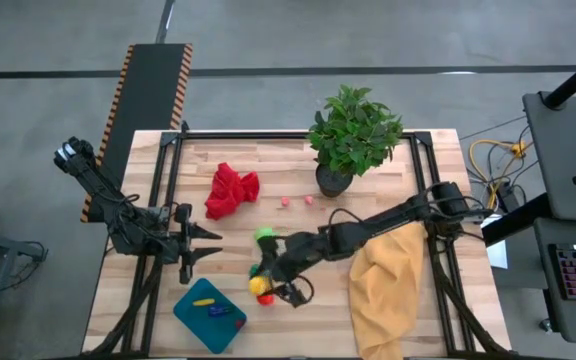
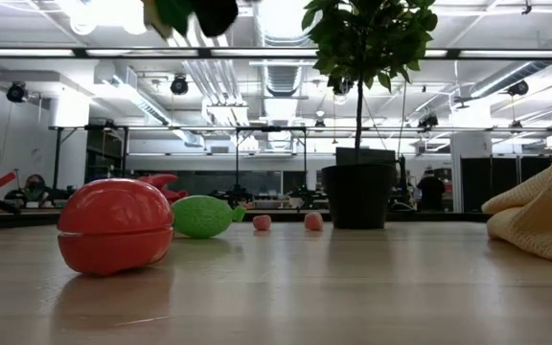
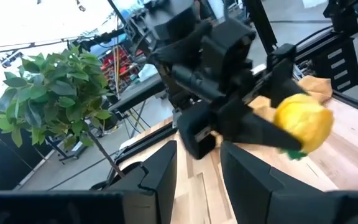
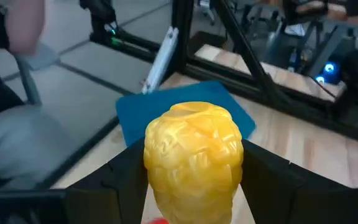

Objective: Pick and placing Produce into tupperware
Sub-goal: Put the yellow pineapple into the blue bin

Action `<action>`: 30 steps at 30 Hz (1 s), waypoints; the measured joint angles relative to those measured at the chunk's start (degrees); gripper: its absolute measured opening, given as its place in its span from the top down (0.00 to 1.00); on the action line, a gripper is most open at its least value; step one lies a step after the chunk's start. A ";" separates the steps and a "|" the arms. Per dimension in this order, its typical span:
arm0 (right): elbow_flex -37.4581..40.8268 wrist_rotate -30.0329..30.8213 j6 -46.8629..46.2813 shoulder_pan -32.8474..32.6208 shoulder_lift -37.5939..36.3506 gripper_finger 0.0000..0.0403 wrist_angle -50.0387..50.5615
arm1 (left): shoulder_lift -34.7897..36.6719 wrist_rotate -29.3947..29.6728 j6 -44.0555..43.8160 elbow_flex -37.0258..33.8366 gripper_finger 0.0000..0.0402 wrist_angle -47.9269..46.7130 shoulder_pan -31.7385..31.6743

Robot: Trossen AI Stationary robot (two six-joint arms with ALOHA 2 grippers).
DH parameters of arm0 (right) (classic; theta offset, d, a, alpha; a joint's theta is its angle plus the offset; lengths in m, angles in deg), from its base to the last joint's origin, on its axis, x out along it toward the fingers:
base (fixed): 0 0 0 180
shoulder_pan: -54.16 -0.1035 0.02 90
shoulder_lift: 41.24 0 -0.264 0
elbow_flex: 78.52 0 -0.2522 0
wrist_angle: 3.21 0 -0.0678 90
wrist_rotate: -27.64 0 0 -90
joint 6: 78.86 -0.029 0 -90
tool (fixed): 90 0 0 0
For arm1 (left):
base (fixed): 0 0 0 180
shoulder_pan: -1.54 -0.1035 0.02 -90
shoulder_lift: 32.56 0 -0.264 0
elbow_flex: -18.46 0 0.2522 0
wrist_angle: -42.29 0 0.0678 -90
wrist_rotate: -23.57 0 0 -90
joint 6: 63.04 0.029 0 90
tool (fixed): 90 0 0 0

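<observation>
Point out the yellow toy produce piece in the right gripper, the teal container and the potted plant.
Bumpy yellow toy produce piece (image 4: 193, 152): right wrist view, its front face.
Shallow teal-blue plastic container (image 1: 196, 318): high view, bare floor.
Leafy green potted plant (image 1: 356, 130): high view, foliage.

We see a leafy potted plant (image 1: 351, 135) at the tabletop's (image 1: 268, 165) far edge, a crumpled red cloth (image 1: 230, 189) nearby, and a mustard-yellow cloth (image 1: 386, 288) draped over the right side.

One cam looks straight down over the whole surface (image 1: 288, 170), another sits level at its edge, and both catch the potted plant (image 1: 353, 135).
</observation>
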State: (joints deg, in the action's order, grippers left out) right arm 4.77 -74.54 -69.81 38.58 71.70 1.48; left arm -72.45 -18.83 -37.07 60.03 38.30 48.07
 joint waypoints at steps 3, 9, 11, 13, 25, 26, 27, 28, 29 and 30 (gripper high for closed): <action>-0.27 0.24 -1.04 -1.25 1.93 0.48 -7.39 | 0.41 0.08 0.00 0.00 0.73 -0.12 0.00; -2.24 0.44 -3.81 -2.78 7.14 0.48 -13.65 | 0.74 0.15 0.01 0.00 0.73 0.04 -0.02; -4.37 0.69 -4.66 -3.00 9.36 0.48 -14.32 | 0.78 0.19 0.07 0.00 0.73 -0.14 -0.02; -7.07 0.71 -5.13 -3.24 11.85 0.48 -14.13 | 0.73 0.41 0.14 0.00 0.73 0.22 0.00; -22.42 0.12 -6.20 -3.88 24.12 0.48 -13.97 | 0.63 0.30 1.75 -0.02 0.73 -0.13 0.00; -23.64 0.11 -6.32 -4.00 25.09 0.48 -13.94 | 0.63 0.30 1.75 0.00 0.73 0.03 0.00; -25.01 0.12 -6.34 -4.20 26.17 0.48 -13.98 | 0.69 0.30 1.75 -0.02 0.73 0.06 0.00; -26.24 0.11 -6.25 -4.46 27.13 0.48 -14.05 | 0.72 0.29 1.75 -0.01 0.73 0.06 0.00; -27.47 0.03 -6.19 -4.78 28.24 0.48 -14.01 | 0.68 0.30 1.75 -0.02 0.73 0.06 0.00; -28.66 -0.02 -6.09 -5.10 29.23 0.48 -13.95 | 0.67 0.29 1.75 0.00 0.73 0.06 -0.01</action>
State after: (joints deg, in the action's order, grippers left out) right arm -23.89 -74.57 -75.90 33.48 100.93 -12.48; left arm -71.78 -18.54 -35.32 60.03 38.36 48.05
